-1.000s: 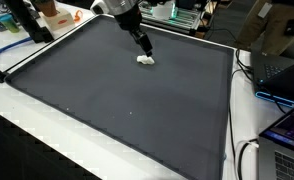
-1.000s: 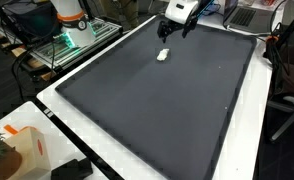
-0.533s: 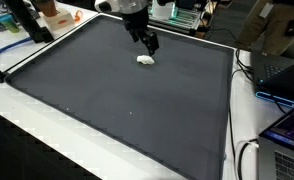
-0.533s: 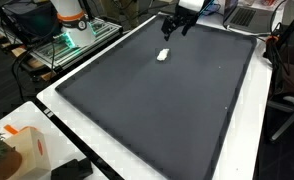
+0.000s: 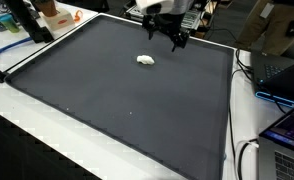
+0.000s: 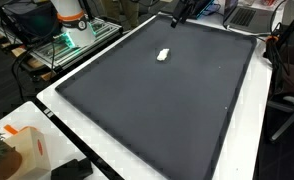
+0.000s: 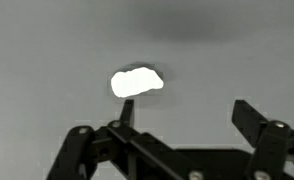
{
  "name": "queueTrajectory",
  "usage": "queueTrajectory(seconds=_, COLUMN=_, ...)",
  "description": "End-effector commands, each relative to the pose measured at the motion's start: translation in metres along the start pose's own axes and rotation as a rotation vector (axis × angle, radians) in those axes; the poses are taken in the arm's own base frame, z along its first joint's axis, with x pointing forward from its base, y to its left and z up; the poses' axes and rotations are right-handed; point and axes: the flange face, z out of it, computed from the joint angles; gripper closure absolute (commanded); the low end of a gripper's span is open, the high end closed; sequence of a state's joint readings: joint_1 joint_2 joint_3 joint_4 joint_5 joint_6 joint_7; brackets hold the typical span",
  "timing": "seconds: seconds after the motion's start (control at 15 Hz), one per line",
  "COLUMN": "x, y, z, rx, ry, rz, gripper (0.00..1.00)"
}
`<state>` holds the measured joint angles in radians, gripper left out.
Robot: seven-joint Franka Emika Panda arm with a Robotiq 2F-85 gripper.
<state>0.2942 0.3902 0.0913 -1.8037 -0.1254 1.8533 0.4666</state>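
One small white lump (image 5: 145, 60) is seen lying loose on the dark mat (image 5: 107, 100), while nothing is held by the wide-spread gripper (image 5: 177, 41), poised clear of it.

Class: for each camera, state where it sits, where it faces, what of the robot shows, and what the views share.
Exterior view: raised beside the mat, looking across it; arm and tool at the far edge.
Exterior view: raised at a mat corner, looking along it; tool at the top.
Wrist view: above the mat, facing down; open tool along the bottom.
Shared: the white lump.
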Motion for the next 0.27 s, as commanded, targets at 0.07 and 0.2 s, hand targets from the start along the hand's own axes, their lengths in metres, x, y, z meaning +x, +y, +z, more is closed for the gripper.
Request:
queueTrajectory(seconds=0.07, x=-0.0123, y=-0.0054, z=-0.0002, rx=-0.113, ry=0.001, rz=-0.228, gripper=0.00)
queueTrajectory(seconds=0.2, x=-0.0060, y=-0.0090, z=-0.0015, rx=-0.083, ry=0.007, rz=-0.196, gripper=0.00)
